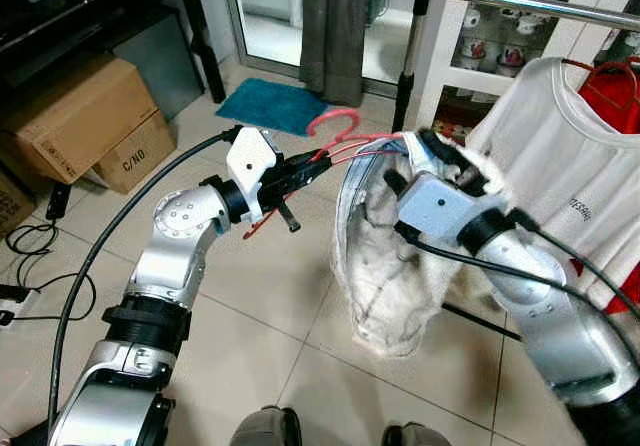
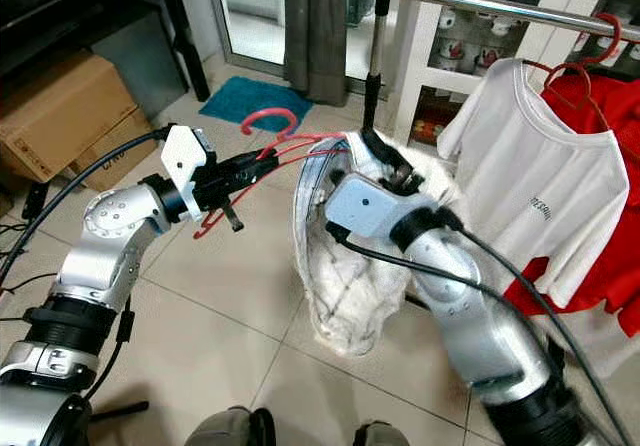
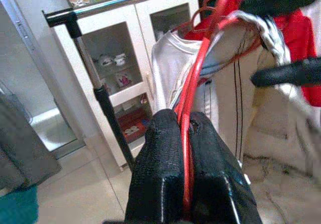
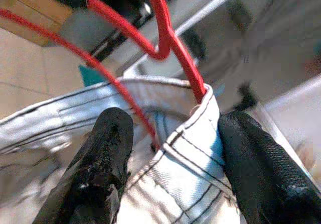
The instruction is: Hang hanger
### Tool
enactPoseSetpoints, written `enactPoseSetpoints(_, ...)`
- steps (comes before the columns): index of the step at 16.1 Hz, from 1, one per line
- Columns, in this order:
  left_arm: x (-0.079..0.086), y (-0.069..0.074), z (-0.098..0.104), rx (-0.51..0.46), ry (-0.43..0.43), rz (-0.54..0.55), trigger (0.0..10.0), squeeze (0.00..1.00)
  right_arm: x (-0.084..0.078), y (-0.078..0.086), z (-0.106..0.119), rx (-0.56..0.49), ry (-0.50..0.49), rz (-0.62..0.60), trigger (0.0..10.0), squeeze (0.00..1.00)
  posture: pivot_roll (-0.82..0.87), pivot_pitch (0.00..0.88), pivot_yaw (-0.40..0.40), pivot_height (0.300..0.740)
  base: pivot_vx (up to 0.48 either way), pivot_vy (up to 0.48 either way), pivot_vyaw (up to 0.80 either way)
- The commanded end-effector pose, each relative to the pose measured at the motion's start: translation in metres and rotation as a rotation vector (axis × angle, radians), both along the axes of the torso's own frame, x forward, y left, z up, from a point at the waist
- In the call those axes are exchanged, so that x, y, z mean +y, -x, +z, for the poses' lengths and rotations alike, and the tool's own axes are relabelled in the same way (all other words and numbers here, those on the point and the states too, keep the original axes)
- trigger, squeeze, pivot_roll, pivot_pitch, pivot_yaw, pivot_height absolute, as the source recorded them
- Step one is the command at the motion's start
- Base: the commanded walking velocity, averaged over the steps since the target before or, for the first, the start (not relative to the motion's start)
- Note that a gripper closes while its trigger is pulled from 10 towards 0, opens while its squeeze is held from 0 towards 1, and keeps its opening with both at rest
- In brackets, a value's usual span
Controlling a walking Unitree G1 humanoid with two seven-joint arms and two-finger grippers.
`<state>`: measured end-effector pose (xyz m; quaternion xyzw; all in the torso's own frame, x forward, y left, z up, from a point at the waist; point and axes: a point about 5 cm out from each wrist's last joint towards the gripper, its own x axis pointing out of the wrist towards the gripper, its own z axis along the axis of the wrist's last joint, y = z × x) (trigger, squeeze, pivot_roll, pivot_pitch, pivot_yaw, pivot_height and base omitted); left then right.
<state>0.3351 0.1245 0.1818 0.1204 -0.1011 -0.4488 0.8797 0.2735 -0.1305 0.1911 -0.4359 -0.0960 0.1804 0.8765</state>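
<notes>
Left wrist view: left gripper [image 3: 186, 133] pinching red hanger [image 3: 193, 96]; right gripper [image 4: 170, 138] spread around white garment [image 4: 185, 184] (waistband).

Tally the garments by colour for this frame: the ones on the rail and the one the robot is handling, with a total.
White T-shirt on the rail: 1
Red garment on the rail behind it: 1
Whitish garment on the red hanger, between the left tool and right tool: 1
Total: 3
</notes>
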Motion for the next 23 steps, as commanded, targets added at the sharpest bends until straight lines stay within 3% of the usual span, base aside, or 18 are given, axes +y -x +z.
enactPoseSetpoints(1, -0.002, -0.001, 0.026, -0.099, 0.076, 0.009, 0.0, 0.00, -0.011, -0.002, -0.018, 0.095, 0.013, -0.103, 10.0, 0.00, -0.06, 0.075, 0.086, 0.740, 0.000, 0.000, 0.00)
enactPoseSetpoints(5, -0.006, 0.003, 0.030, -0.114, 0.096, 0.000, 0.0, 0.00, -0.017, -0.007, -0.016, 0.067, -0.004, -0.203, 10.0, 0.00, -0.06, 0.082, 0.085, 0.740, 0.000, 0.000, 0.00)
enactPoseSetpoints(6, -0.006, 0.003, 0.030, -0.115, 0.098, 0.003, 0.0, 0.00, -0.018, -0.007, -0.016, 0.070, -0.016, -0.212, 9.5, 0.00, -0.06, 0.085, 0.084, 0.740, 0.000, 0.000, 0.00)
enactPoseSetpoints(7, -0.006, 0.004, 0.031, -0.117, 0.103, 0.011, 0.0, 0.00, -0.018, -0.008, -0.015, 0.078, -0.035, -0.215, 0.0, 0.00, -0.06, 0.086, 0.083, 0.740, 0.000, 0.000, 0.00)
enactPoseSetpoints(23, 0.004, -0.001, 0.036, -0.123, 0.129, 0.067, 0.0, 0.00, -0.010, -0.008, -0.001, 0.029, -0.112, -0.123, 0.0, 0.00, -0.06, 0.086, 0.081, 0.740, 0.000, 0.000, 0.00)
